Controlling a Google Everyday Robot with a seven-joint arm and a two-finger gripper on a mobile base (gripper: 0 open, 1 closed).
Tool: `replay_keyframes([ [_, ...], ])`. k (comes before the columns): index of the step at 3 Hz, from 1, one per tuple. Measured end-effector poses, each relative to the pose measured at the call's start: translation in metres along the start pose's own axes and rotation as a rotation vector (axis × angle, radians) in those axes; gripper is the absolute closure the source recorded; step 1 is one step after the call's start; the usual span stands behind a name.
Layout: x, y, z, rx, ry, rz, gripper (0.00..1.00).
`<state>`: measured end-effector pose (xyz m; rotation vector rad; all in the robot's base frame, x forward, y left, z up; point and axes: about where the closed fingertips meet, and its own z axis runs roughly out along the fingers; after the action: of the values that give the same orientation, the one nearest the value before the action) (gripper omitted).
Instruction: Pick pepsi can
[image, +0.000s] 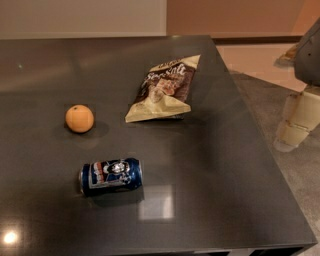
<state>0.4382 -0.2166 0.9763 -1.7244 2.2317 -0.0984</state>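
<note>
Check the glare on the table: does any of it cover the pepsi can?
Camera view: no; a pale square reflection lies on the table just right of the pepsi can, a bright spot glows bottom-left; the gripper hangs beyond the table's right edge.

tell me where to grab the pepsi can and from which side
Probably best to grip the pepsi can around the middle of its blue body, coming straight down from above. It lies on its side with its ends pointing left and right, so the near and far curved sides are free. The claw hangs beyond the table on the right.
</note>
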Motion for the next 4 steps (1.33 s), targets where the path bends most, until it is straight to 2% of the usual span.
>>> replay_keyframes([
  [1, 0.0, 0.0, 0.0, 0.002, -0.001, 0.0, 0.0],
  [2, -0.014, -0.002, 0.002, -0.013, -0.014, -0.02, 0.0],
  [3, -0.039, -0.005, 0.008, -0.041, -0.037, -0.054, 0.0],
  [4, -0.072, 0.002, 0.017, -0.084, -0.07, -0.099, 0.0],
])
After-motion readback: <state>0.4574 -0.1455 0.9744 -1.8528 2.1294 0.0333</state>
